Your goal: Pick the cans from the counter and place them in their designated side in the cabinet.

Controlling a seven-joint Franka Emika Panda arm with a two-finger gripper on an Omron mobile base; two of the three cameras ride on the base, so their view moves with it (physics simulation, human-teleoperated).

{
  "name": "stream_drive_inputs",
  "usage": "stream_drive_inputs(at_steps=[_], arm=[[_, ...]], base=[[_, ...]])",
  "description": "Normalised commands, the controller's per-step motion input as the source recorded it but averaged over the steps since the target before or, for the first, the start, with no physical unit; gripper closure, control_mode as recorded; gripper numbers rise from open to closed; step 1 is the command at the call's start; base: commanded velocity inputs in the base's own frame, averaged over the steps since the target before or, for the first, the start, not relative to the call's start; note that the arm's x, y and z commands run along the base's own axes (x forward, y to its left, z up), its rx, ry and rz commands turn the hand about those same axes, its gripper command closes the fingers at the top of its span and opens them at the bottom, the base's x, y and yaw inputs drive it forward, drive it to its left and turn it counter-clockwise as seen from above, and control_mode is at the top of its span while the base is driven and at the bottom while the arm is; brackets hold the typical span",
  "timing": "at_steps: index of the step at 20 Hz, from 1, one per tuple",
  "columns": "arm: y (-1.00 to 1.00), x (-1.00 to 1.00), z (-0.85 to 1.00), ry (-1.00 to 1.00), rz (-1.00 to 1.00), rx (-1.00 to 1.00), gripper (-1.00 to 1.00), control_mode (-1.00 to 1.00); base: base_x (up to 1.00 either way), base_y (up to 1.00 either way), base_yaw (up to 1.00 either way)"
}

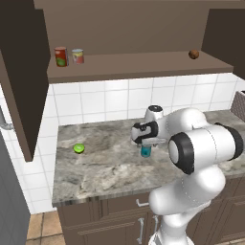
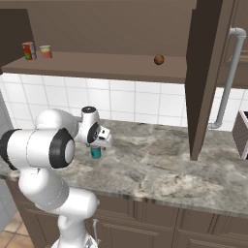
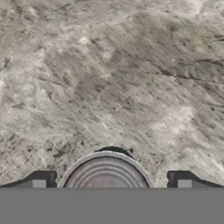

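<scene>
The cabinet (image 1: 143, 60) shelf already carries the banded can (image 1: 77, 56) near its left end. On the counter (image 1: 105, 167), mid-slab, the gripper (image 1: 146, 146) straddles the teal-blue can (image 1: 145, 152), fingers apart, seemingly not touching. Next: close, lift.

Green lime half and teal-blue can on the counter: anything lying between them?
No. In the left base view, only bare marbled stone counter lies between the small green lime half and the short teal-blue can under the gripper.

Two base views from behind the arm (shared counter (image 1: 105, 162)), hand view close, straight down.
</scene>
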Motion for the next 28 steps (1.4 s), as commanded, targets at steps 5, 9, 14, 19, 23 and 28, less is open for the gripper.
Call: stream_drive_inputs(at_steps=[5, 9, 14, 19, 23, 28], arm=[[0.00, 0.09, -0.23, 0.04, 0.00, 0.00, -1.00, -1.00], [0.00, 0.03, -0.19, 0.05, 0.00, 0.00, 1.00, -1.00], [0.00, 0.00, -0.02, 0.04, 0.00, 0.01, 1.00, -1.00], [0.00, -0.01, -0.04, 0.00, 0.00, 0.03, 1.00, -1.00], [0.00, -0.10, 0.16, -0.06, 0.00, 0.02, 1.00, -1.00], [0.01, -0.09, 0.31, -0.07, 0.00, 0.02, 1.00, -1.00]], base=[[0.00, 0.00, 0.00], [0.00, 0.00, 0.00], [0.00, 0.00, 0.00], [0.00, 0.00, 0.00], [0.00, 0.00, 0.00], [0.00, 0.00, 0.00]])
